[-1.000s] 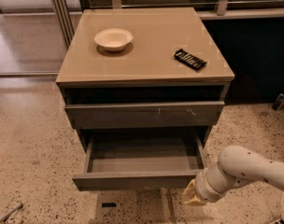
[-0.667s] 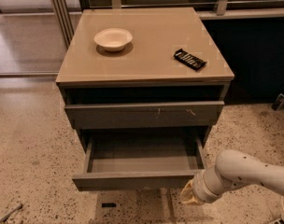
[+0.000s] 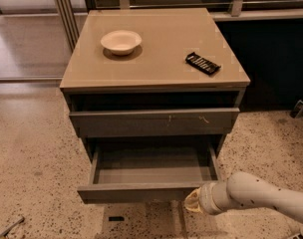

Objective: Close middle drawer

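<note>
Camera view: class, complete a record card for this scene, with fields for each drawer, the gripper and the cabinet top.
Middle drawer: pulled well out, grey box interior exposed, not yet closed
Gripper: low, at the right end of the open drawer's front panel; contact unclear
Top drawer: above the open one, small white scratches on its front
Cabinet top: white bowl at left, black packet at right

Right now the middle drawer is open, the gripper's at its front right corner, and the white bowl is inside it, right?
No: the camera view shows the white bowl on the cabinet top. The middle drawer is open, gripper at its front right corner.
</note>
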Controlling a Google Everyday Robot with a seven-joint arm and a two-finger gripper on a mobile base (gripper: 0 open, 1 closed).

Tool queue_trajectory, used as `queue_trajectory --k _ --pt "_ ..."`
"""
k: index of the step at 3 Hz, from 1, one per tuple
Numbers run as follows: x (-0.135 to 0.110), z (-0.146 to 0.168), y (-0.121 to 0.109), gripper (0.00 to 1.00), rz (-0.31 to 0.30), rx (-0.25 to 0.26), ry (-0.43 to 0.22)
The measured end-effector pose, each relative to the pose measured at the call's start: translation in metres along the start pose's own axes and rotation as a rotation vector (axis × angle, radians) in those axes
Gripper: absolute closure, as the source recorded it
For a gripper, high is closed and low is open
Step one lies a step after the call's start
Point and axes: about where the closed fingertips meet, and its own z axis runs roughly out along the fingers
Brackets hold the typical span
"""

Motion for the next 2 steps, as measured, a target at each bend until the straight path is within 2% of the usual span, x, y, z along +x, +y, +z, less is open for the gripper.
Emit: queue_trajectory --k 2 --pt "0.018 0.031 -0.028 1.0 0.01 0.104 -0.056"
